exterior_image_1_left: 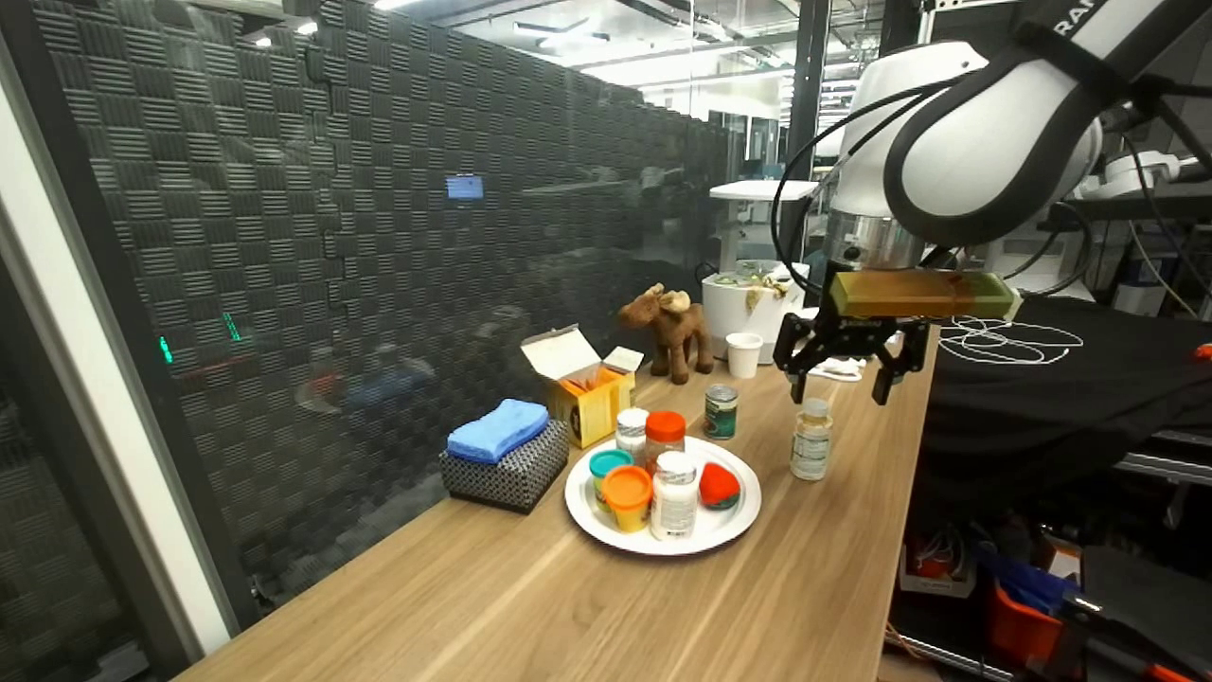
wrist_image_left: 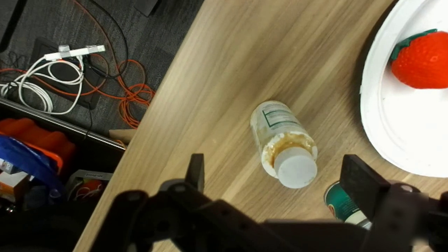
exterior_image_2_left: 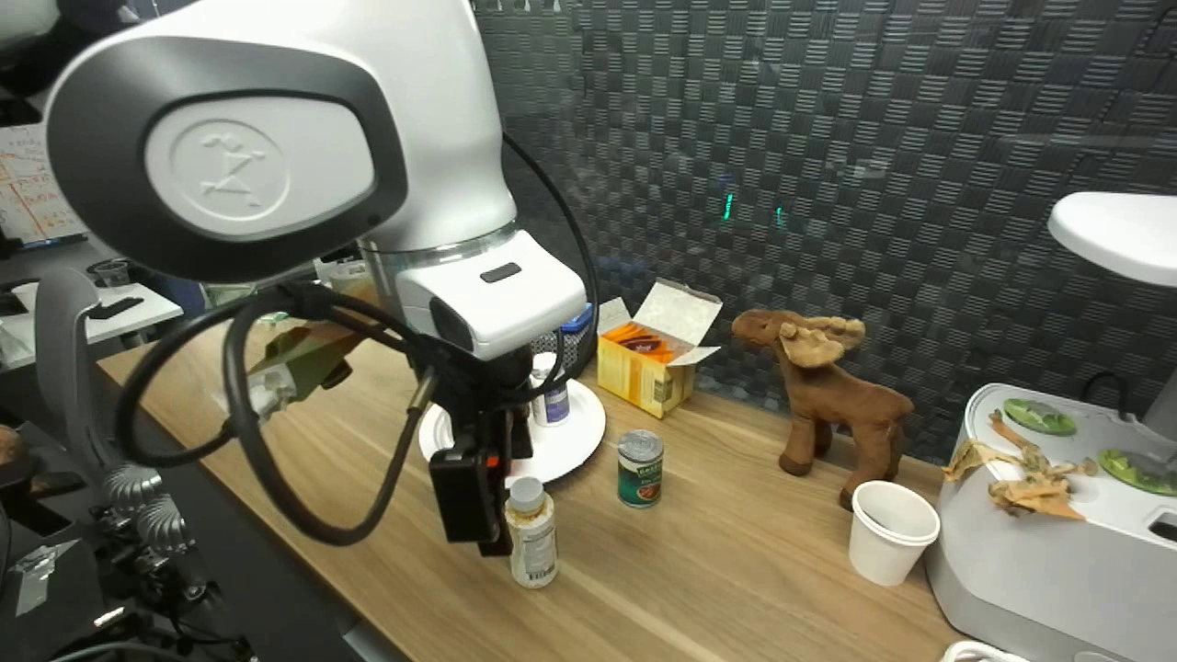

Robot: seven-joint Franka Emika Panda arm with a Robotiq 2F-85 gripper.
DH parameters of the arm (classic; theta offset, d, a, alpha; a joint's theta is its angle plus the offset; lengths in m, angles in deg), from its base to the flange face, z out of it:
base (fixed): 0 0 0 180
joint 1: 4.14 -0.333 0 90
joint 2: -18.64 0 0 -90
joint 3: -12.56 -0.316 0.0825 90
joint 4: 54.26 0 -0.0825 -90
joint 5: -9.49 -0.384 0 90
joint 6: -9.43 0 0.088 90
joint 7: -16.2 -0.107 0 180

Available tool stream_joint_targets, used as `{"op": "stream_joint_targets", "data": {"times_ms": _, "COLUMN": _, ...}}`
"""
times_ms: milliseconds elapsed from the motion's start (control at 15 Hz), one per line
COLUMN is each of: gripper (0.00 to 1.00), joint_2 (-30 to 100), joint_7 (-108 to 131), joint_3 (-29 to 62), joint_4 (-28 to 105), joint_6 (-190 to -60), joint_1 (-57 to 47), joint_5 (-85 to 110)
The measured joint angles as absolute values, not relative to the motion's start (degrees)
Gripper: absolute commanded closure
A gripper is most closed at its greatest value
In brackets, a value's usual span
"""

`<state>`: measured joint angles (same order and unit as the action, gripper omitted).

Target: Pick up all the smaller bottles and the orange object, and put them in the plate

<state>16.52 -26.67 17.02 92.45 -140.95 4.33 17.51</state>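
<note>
A small bottle with a white cap, pale label and brownish shoulder stands upright on the table, in both exterior views (exterior_image_1_left: 811,447) (exterior_image_2_left: 533,544) and the wrist view (wrist_image_left: 280,127). My gripper (exterior_image_1_left: 840,390) is open and empty above it; in the wrist view the bottle's cap shows between the spread fingers (wrist_image_left: 274,168). The white plate (exterior_image_1_left: 587,530) holds a white bottle (exterior_image_1_left: 674,507), another white-capped bottle (exterior_image_1_left: 632,433), a red-capped jar (exterior_image_1_left: 666,431), a teal-capped tub (exterior_image_1_left: 609,462), an orange-lidded tub (exterior_image_1_left: 629,493) and a red strawberry-like object (exterior_image_1_left: 719,485). In an exterior view the arm hides part of the plate (exterior_image_2_left: 575,450).
A green can (exterior_image_1_left: 721,414) stands between bottle and plate, farther back; it also shows beside a finger (wrist_image_left: 341,201). A yellow open box (exterior_image_1_left: 592,403), a blue cloth (exterior_image_1_left: 499,431) on a dark box, a toy moose (exterior_image_2_left: 832,391) and paper cups (exterior_image_2_left: 890,538) stand along the wall.
</note>
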Motion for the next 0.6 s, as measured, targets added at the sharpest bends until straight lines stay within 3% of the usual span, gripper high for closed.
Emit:
{"op": "stream_joint_targets", "data": {"times_ms": 133, "gripper": 0.0, "joint_2": 17.6, "joint_7": -25.8, "joint_3": 17.3, "joint_4": 91.4, "joint_6": -141.0, "joint_1": 4.3, "joint_5": 16.7}}
{"op": "stream_joint_targets", "data": {"times_ms": 267, "gripper": 0.26, "joint_2": 18.3, "joint_7": -25.4, "joint_3": 17.5, "joint_4": 90.4, "joint_6": -141.0, "joint_1": 4.3, "joint_5": 16.5}}
{"op": "stream_joint_targets", "data": {"times_ms": 600, "gripper": 0.65, "joint_2": 19.0, "joint_7": -23.6, "joint_3": 17.6, "joint_4": 89.1, "joint_6": -141.0, "joint_1": 4.1, "joint_5": 14.5}}
